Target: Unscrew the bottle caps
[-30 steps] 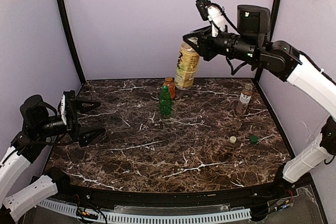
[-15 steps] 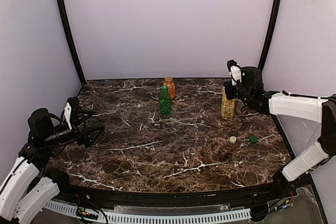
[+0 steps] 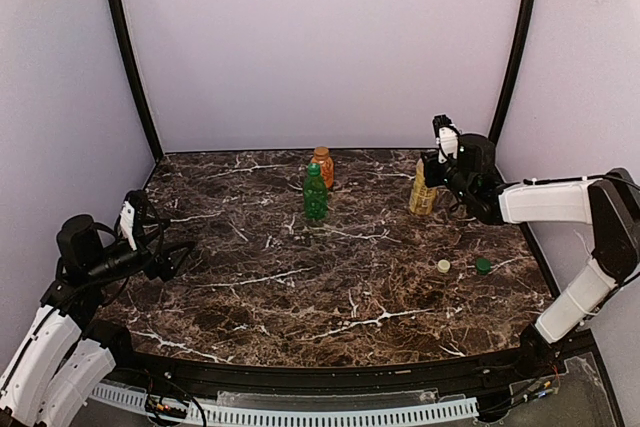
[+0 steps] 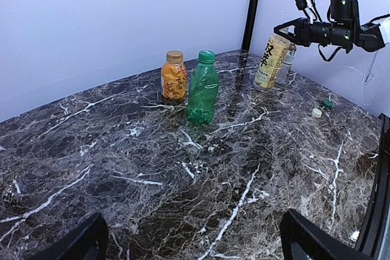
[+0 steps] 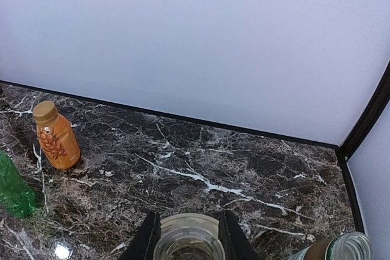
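1. Yellow bottle (image 3: 423, 192) is at back-right of the surface (image 3: 300, 287), mouth open, no cap. It leans a little, base down at the surface; can't tell if it touches.
2. Vs 1 s ago: it hung high in the air near the back wall, now it's down low. Vs half a sec ago: it stood about upright, now it's tilted & a touch further left.
3. R fingers (image 5: 148, 238) are closed tight on its neck, one each side of the rim.
4. Clear bottle (image 4: 286, 65) is just right of the yellow one, partly hidden by the R gripper.
5. Green bottle (image 3: 315, 193) & orange bottle (image 3: 322, 167), both capped, stand mid-back, green just in front of orange. Neither has moved.
6. Two loose caps, pale cap (image 3: 443, 266) & green cap (image 3: 483, 266), lie near each other front-right, same spots as before.
7. L fingers (image 4: 85, 245) are spread wide, holding nothing, over the left side. L arm sits lower & further back than 1 s ago.
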### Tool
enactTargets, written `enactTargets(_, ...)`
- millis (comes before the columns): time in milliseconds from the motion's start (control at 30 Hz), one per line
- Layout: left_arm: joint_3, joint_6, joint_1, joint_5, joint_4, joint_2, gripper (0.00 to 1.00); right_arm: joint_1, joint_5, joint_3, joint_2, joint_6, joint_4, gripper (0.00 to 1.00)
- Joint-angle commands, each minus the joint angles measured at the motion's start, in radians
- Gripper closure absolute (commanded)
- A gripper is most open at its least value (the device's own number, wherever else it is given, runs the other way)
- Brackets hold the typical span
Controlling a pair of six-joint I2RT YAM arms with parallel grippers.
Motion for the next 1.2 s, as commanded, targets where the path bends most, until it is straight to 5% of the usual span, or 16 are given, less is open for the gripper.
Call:
enactTargets(0,-0.02,-0.014,0.007,-0.003,0.026,-0.005,0.01,-0.006,0.033,0.064,0.018,0.059,-0.111,1.0)
enactTargets(700,-0.021,-0.011,0.007,-0.001,0.02,-0.016,0.01,-0.013,0.112,0.12,0.033,0.102,-0.273,0.99)
enactTargets(867,-0.024,-0.012,0.007,0.002,0.022,-0.014,0.01,-0.014,0.103,0.132,0.022,0.1,-0.291,0.53)
enactTargets(1167,-0.028,-0.015,0.009,0.012,0.033,-0.017,0.01,-0.014,0.086,0.193,0.002,0.054,-0.346,0.21)
